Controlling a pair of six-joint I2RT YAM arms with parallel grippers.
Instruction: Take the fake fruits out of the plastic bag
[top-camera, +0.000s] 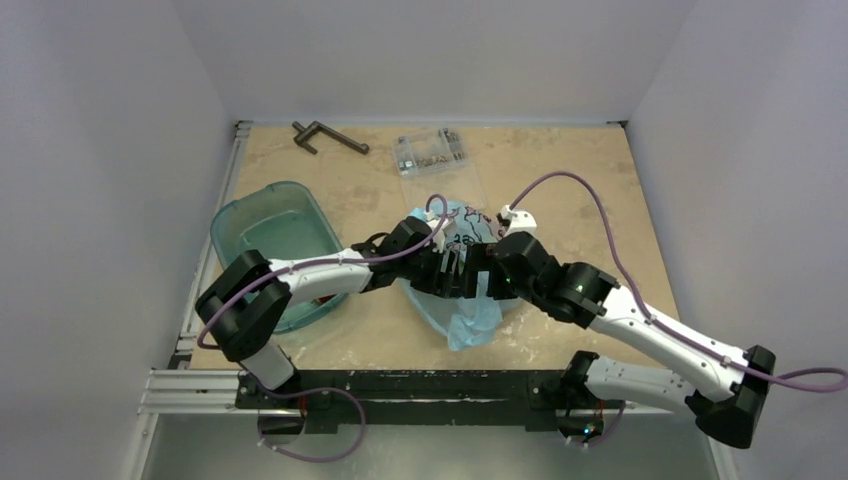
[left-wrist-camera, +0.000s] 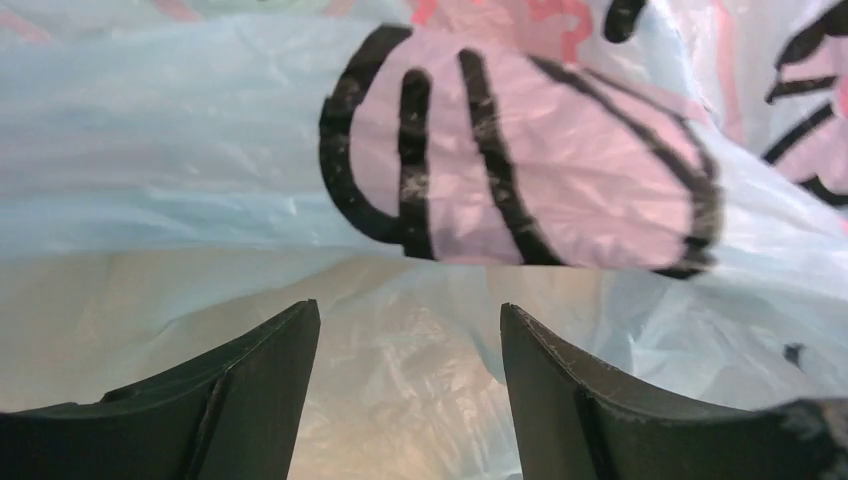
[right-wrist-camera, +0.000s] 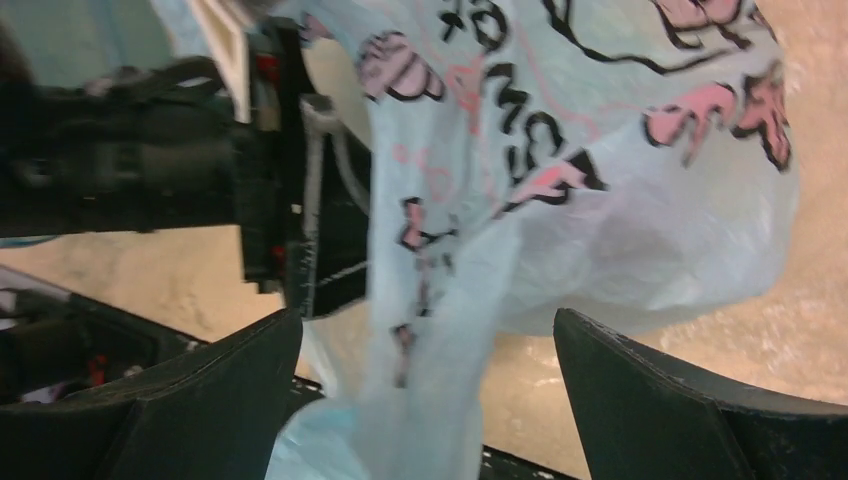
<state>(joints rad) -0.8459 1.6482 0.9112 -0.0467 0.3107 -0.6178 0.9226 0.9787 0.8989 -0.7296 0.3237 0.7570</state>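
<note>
My left pincer (left-wrist-camera: 407, 312) stands apart, the plastic bag (left-wrist-camera: 200, 150) just ahead. My right pincer (right-wrist-camera: 428, 318) gapes wide, loose bag film between its fingers.

A teal tub (top-camera: 270, 235) sits left, a clear parts box (top-camera: 430, 152) near a dark handle (top-camera: 328, 137).

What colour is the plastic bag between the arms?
The plastic bag is pale see-through blue with black and pink print; clearest in the right wrist view.

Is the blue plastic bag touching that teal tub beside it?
Apart. The top view shows a strip of bare table between the plastic bag and the teal tub.
</note>
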